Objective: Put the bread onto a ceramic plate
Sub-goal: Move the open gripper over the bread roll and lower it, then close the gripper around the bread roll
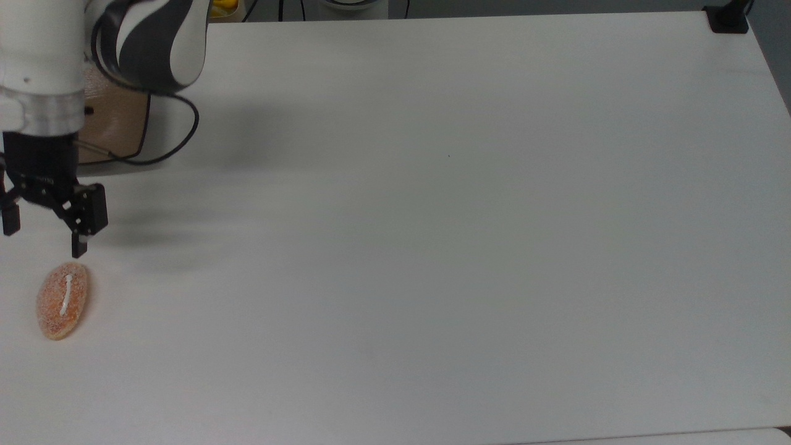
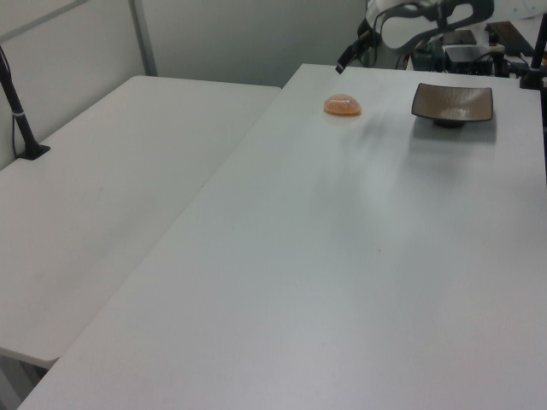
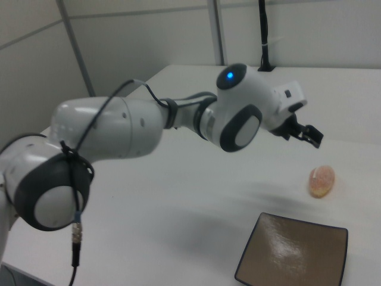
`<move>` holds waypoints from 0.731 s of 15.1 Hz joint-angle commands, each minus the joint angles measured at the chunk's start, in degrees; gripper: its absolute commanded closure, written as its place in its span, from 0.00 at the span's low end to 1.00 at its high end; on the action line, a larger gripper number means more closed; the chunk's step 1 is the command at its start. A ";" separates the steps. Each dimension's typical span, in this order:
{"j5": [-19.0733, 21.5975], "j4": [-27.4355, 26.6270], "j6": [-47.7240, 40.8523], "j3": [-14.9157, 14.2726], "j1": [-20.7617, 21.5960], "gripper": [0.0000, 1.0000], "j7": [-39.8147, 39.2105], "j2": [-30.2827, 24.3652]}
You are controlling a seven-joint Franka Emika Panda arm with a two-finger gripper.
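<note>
The bread (image 1: 63, 301), a small oval orange bun with a white stripe, lies on the white table near the top view's left edge. It also shows as bread (image 2: 342, 105) and bread (image 3: 321, 180). My gripper (image 1: 44, 242) hovers just above it in the top view, open and holding nothing. The gripper (image 2: 352, 53) and gripper (image 3: 309, 136) hang in the air beside the bun. The square brown ceramic plate (image 1: 120, 127) sits at the top view's upper left, largely hidden by my arm. The plate (image 2: 452, 102) and plate (image 3: 294, 253) hold nothing.
A black cable (image 1: 179, 136) loops from my arm over the table beside the plate. A black clamp post (image 1: 728, 18) stands at the top view's upper right corner. A second white table (image 2: 128, 171) adjoins on the left view's left, with a black post (image 2: 21, 120).
</note>
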 commanded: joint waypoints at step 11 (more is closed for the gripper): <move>-0.67 7.62 9.09 -0.62 -1.29 0.00 -2.98 15.37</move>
